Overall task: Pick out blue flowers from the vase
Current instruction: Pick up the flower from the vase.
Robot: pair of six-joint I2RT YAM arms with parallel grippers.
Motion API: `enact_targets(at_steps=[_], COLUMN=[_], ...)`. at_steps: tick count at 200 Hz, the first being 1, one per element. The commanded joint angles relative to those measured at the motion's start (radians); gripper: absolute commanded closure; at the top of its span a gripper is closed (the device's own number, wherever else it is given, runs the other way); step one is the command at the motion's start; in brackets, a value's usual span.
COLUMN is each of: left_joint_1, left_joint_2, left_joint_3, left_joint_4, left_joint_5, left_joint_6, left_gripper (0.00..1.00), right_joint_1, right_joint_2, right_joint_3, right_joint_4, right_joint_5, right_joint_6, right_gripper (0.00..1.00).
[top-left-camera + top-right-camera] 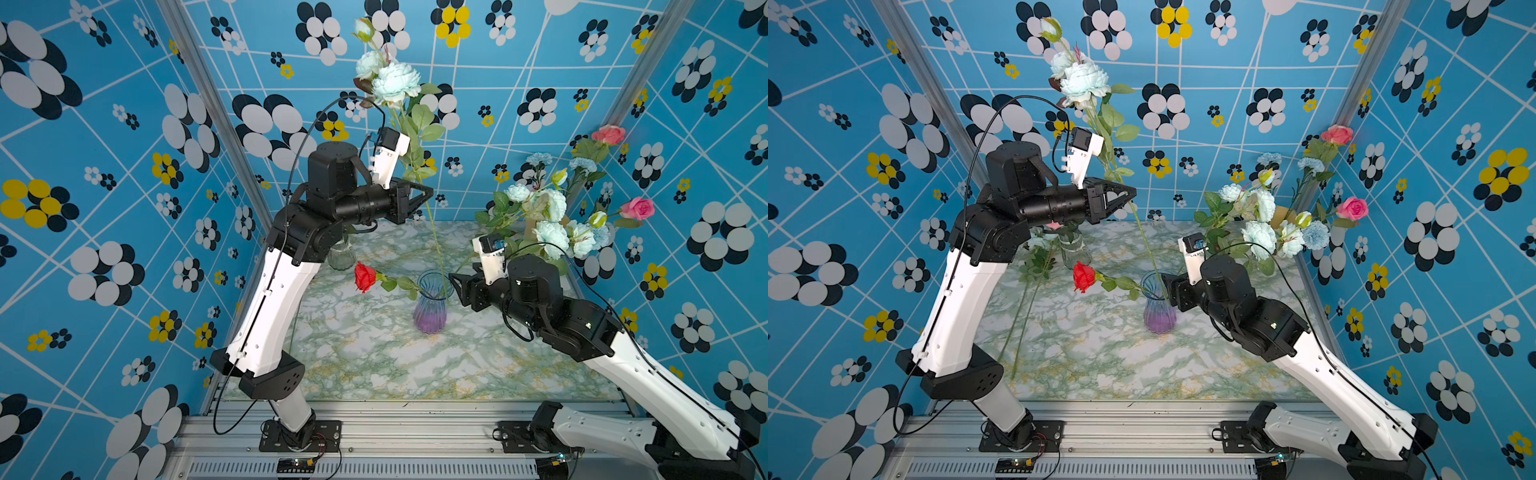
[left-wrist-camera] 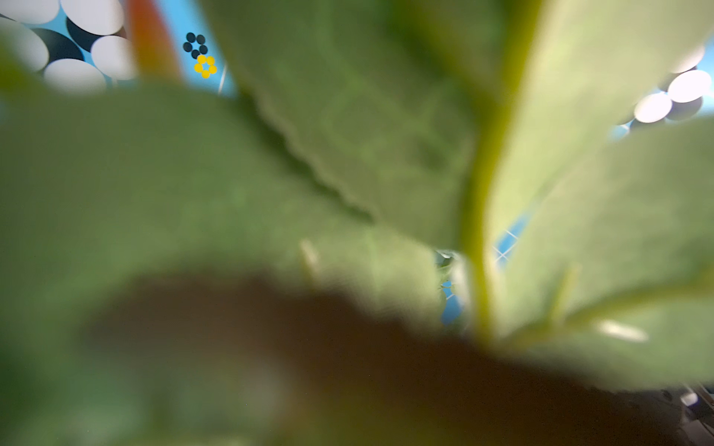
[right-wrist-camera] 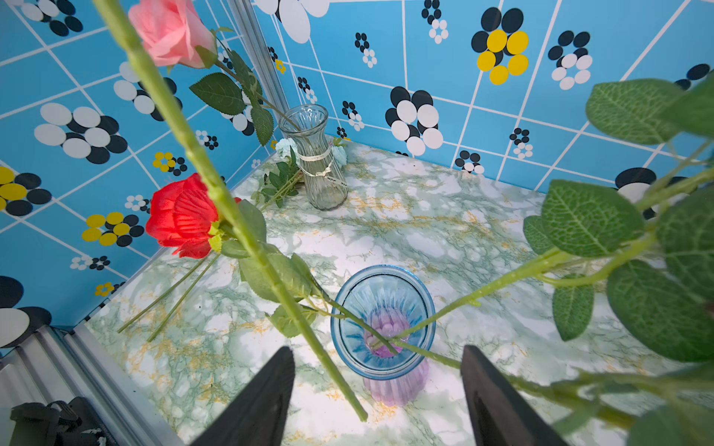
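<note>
My left gripper (image 1: 428,193) (image 1: 1133,193) is raised high and shut on the long stem of a sprig of blue flowers (image 1: 394,82) (image 1: 1081,83). The stem's cut end (image 3: 362,417) hangs free beside the blue-and-purple vase (image 1: 431,308) (image 1: 1158,309) (image 3: 349,309). Blurred leaves (image 2: 347,135) fill the left wrist view and hide the jaws. My right gripper (image 1: 454,283) (image 1: 1166,284) (image 3: 376,390) stands open close to the vase rim, holding nothing. A red rose (image 1: 365,276) (image 3: 181,216) leans left from the vase. More blue flowers (image 1: 552,237) (image 1: 1260,237) lean right.
A clear glass vase (image 1: 340,255) (image 1: 1074,249) (image 3: 318,166) stands at the back left with a pink rose (image 3: 170,31) above it. Loose stems (image 1: 1025,299) (image 3: 174,293) lie on the marble table beside it. Pink roses (image 1: 638,208) (image 1: 609,134) stick out near the right wall.
</note>
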Motion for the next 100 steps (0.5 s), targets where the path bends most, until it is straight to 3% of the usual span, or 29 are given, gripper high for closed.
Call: enact_targets(at_steps=[1,34,53,100], left_joint_1=[-0.006,-0.019,-0.055,-0.128], left_joint_2=[-0.018,-0.047,-0.067,-0.162], left_joint_3=[0.029,-0.004,-0.053,-0.331], left_joint_4=[0.021,0.048,0.028,0.159], left_joint_5=[0.055,0.069,0.017,-0.054], left_joint_6=[-0.024,-0.041,-0.001,0.014], left_gripper=[1.0,1.0,1.0,1.0], right_joint_1=[-0.005,-0.004,-0.004,-0.004], right_joint_2=[-0.035,-0.058,-0.063,-0.038], right_joint_3=[0.031,0.039,0.051,0.09], right_joint_4=[0.026,0.009,0.0,0.0], right_joint_5=[-0.016,-0.037,-0.06,-0.163], right_joint_6=[0.015,0.027,0.029,0.029], right_gripper=[0.28,0.27,0.26,0.31])
